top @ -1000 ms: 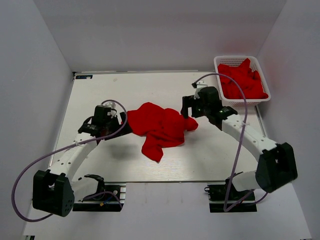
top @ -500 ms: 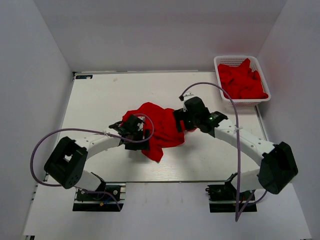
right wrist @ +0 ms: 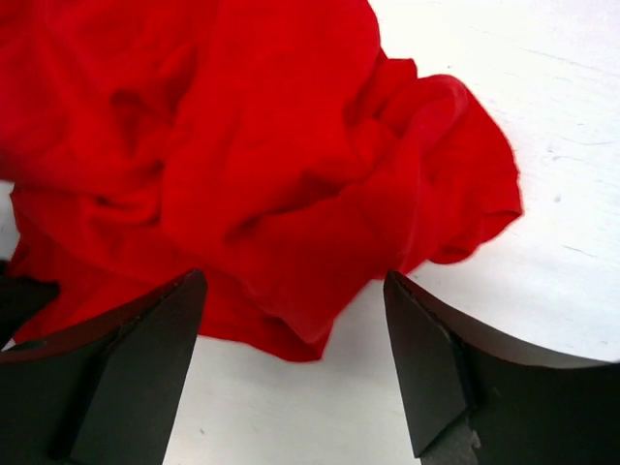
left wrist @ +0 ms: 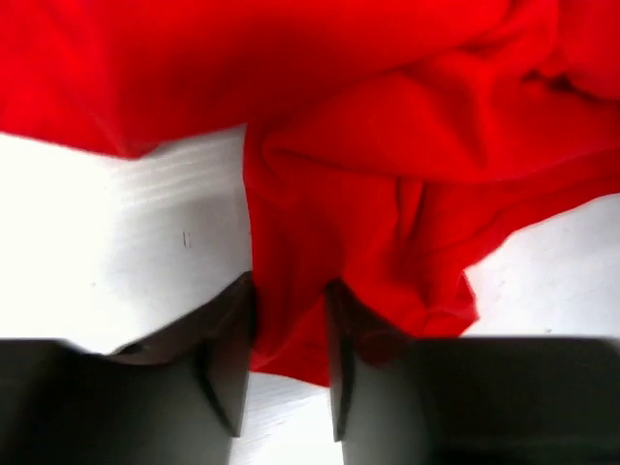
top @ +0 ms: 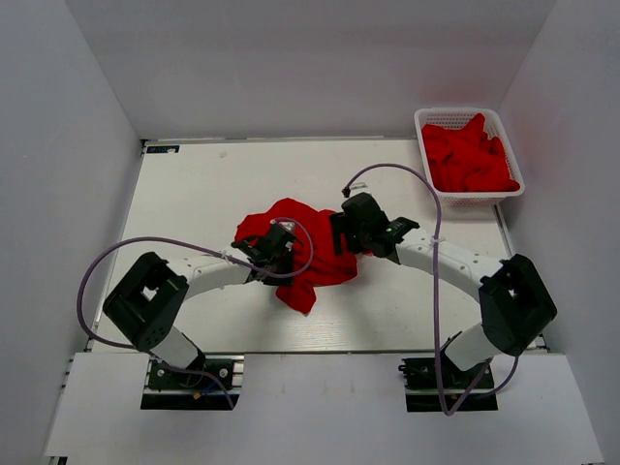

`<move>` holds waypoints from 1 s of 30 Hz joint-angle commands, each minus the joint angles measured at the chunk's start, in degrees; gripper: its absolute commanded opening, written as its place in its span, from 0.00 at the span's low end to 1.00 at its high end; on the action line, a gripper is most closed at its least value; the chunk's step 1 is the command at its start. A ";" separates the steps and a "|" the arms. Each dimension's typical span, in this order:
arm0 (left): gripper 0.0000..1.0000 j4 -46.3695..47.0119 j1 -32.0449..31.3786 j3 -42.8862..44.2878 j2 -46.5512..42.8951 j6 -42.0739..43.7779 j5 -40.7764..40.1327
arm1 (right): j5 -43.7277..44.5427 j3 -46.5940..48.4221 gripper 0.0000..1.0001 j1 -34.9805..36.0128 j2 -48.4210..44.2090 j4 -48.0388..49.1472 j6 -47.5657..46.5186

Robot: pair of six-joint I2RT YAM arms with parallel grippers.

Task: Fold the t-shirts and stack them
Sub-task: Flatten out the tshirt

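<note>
A crumpled red t-shirt (top: 308,240) lies in a heap at the middle of the white table (top: 194,194). My left gripper (top: 283,256) sits at the heap's lower left. In the left wrist view its jaws (left wrist: 289,293) are closing around a fold of the t-shirt (left wrist: 387,145), with cloth filling the gap. My right gripper (top: 339,236) is at the heap's right side. In the right wrist view it (right wrist: 294,279) stands open and wide, low over the table, with the t-shirt's (right wrist: 242,145) near edge between its fingers but touching neither.
A white basket (top: 465,113) at the back right corner holds more red t-shirts (top: 470,160). White walls close in the table on three sides. Both arms' cables loop over the table beside the heap.
My left arm has swung right from the heap's left edge to its lower left and is closing its jaws on cloth. My right gripper has slid left onto the heap's right side.
</note>
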 commanded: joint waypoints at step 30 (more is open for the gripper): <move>0.00 -21.22 0.73 37.94 -24.98 9.50 -37.61 | 28.41 10.63 0.00 -7.39 -28.65 4.58 -4.08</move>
